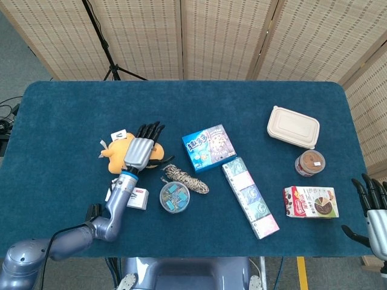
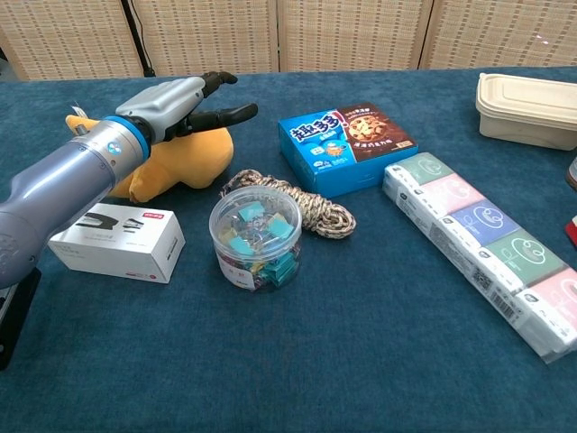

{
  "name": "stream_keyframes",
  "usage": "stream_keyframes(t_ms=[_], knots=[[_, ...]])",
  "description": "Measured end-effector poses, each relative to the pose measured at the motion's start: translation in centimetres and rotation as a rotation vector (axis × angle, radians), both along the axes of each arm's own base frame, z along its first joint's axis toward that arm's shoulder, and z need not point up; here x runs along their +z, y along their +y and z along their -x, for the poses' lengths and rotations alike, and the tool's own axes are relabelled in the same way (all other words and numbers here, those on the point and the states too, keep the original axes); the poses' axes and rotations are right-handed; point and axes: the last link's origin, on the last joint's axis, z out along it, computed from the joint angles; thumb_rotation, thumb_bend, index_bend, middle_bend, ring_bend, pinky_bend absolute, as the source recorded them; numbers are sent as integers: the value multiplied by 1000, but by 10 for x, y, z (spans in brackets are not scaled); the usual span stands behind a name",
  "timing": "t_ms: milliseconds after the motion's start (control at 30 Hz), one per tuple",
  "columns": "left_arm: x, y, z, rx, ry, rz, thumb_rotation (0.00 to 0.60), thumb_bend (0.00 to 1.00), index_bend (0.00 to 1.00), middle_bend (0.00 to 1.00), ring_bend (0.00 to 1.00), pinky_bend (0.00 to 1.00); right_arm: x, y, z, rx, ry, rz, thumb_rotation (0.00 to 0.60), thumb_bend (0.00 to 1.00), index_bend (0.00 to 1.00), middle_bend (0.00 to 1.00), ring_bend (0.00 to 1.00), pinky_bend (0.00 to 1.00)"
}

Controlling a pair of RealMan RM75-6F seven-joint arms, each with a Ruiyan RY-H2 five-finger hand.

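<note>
My left hand (image 1: 141, 151) hovers open over the right part of a yellow plush toy (image 1: 113, 156), its dark fingers (image 1: 150, 130) stretched toward the blue cookie box (image 1: 208, 147). In the chest view the left hand (image 2: 176, 101) is just above the plush toy (image 2: 185, 158), and I cannot tell if they touch. Its forearm passes over a white stapler box (image 2: 117, 239). My right hand (image 1: 375, 208) is open with fingers spread, off the table's right front corner, nearest a snack box (image 1: 311, 202).
A clear jar of clips (image 2: 255, 239) and a coil of rope (image 2: 315, 206) lie right of the plush. A long tissue pack (image 1: 250, 196), a beige lunch box (image 1: 293, 127) and a brown cup (image 1: 309, 163) sit further right. A black object (image 2: 13, 307) lies at the front left.
</note>
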Motion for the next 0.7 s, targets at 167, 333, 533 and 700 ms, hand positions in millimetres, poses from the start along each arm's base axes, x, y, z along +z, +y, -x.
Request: stream_keyframes(t_ms=[167, 333, 533, 700], knots=[[-7, 6, 2, 11, 7, 13, 0, 0, 0, 0, 0, 0, 1, -1, 2, -5, 3, 3, 600, 0, 0, 0, 0, 0], [-11, 6, 13, 27, 24, 22, 0, 0, 0, 0, 0, 0, 2, 0, 2, -5, 3, 6, 600, 0, 0, 0, 0, 0], [-4, 7, 42, 61, 55, 17, 0, 0, 0, 0, 0, 0, 1, -1, 1, -3, 3, 5, 600, 0, 0, 0, 0, 0], [10, 5, 66, 71, 80, 3, 0, 0, 0, 0, 0, 0, -1, -1, 0, 0, 5, -2, 600, 0, 0, 0, 0, 0]])
